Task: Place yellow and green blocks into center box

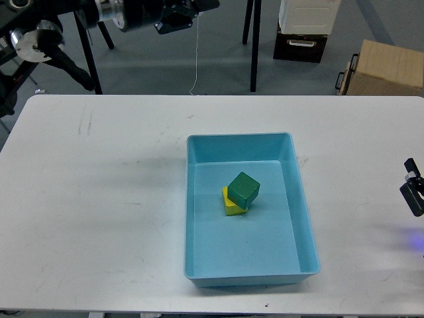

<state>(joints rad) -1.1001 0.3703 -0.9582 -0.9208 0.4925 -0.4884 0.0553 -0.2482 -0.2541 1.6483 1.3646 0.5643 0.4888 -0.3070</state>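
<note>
Inside the light-blue tray (301,199), the green block (244,188) is leaning on the yellow block (232,207). The left gripper (175,20) is hanging beyond the tray and the right gripper (413,189) is sitting at its right; I cannot tell either's opening.

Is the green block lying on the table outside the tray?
No, the green block sits inside the tray, resting partly on the yellow block.
</note>
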